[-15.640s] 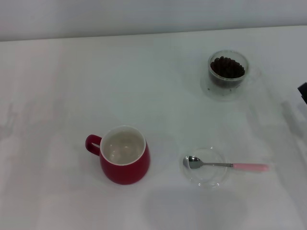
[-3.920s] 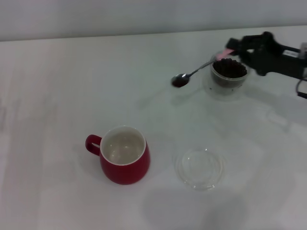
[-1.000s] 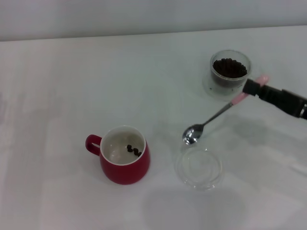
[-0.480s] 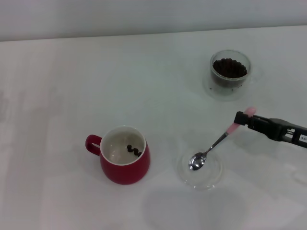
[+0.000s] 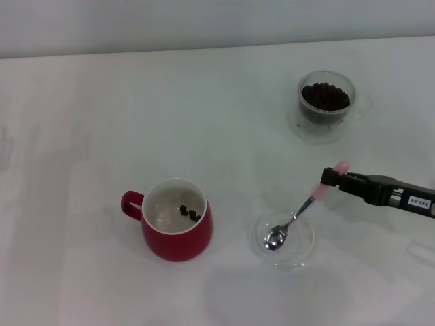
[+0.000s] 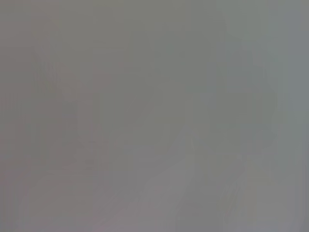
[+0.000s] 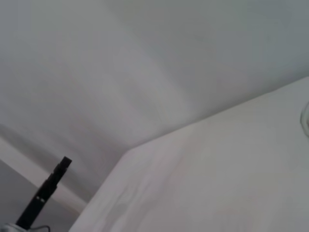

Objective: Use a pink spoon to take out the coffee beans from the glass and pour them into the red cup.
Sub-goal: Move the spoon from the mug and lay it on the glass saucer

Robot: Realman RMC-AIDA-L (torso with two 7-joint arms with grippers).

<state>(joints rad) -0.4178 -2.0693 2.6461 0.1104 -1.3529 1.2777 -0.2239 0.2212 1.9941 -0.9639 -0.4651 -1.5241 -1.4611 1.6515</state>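
Right gripper (image 5: pixel 331 178) enters from the right, low over the table (image 5: pixel 88 95), clamped on the pink end of the spoon (image 5: pixel 293 219). Spoon slopes down and away from the fingertips toward the robot; its metal bowl rests in the dish (image 5: pixel 306 252), which lies just nearer than the gripper and to its left. Spoon bowl looks empty.

Cup (image 5: pixel 177 219) stands well to the gripper's left, slightly nearer, upright, handle pointing away from the gripper. A few beans (image 5: pixel 189 213) lie on its white bottom.

Glass (image 5: pixel 326 102) stands beyond the gripper, well apart from it, upright, with a dark heap of beans inside.

Left gripper: seen only at the lower left of the right wrist view; its wrist view shows only a flat grey field.
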